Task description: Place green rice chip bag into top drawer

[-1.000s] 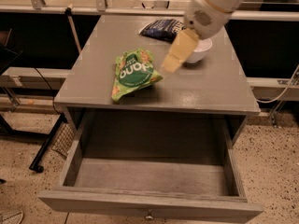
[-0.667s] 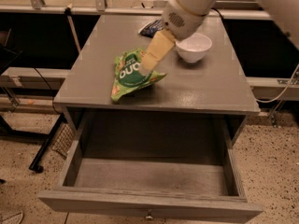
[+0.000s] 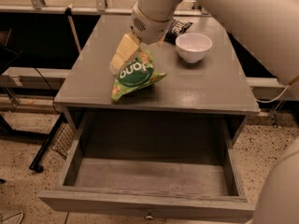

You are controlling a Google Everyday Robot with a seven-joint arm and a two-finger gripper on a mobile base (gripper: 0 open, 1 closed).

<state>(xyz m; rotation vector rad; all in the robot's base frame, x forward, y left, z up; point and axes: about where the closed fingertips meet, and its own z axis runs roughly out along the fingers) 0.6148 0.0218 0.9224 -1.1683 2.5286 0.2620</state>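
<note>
Gripper (image 3: 122, 56), pale yellow, sat at the upper-left edge of the crinkly bright green rice chip bag (image 3: 136, 76), touching or just over it; it was open and had no hold. The bag lay on the grey wooden table (image 3: 196, 90), near the front-left, above the wide shallow grey top drawer (image 3: 140, 205), which stood pulled out with nothing in it.

Risks, as we judged them:
- a pinch on the thin crinkly edge only, so the bag could slip out on the lift
- a push instead of a grasp, so the bag could slide toward the table's left or front edge and drop past the drawer
- a release too early, so it could land on the drawer front or the floor
- the arm swinging close to the white round bowl (image 3: 193, 46) and the dark blue snack bag (image 3: 180, 27) behind it

Against the earlier frames we noted that the gripper had moved left from beside the bowl to the bag. Bag, bowl and drawer had not shifted
</note>
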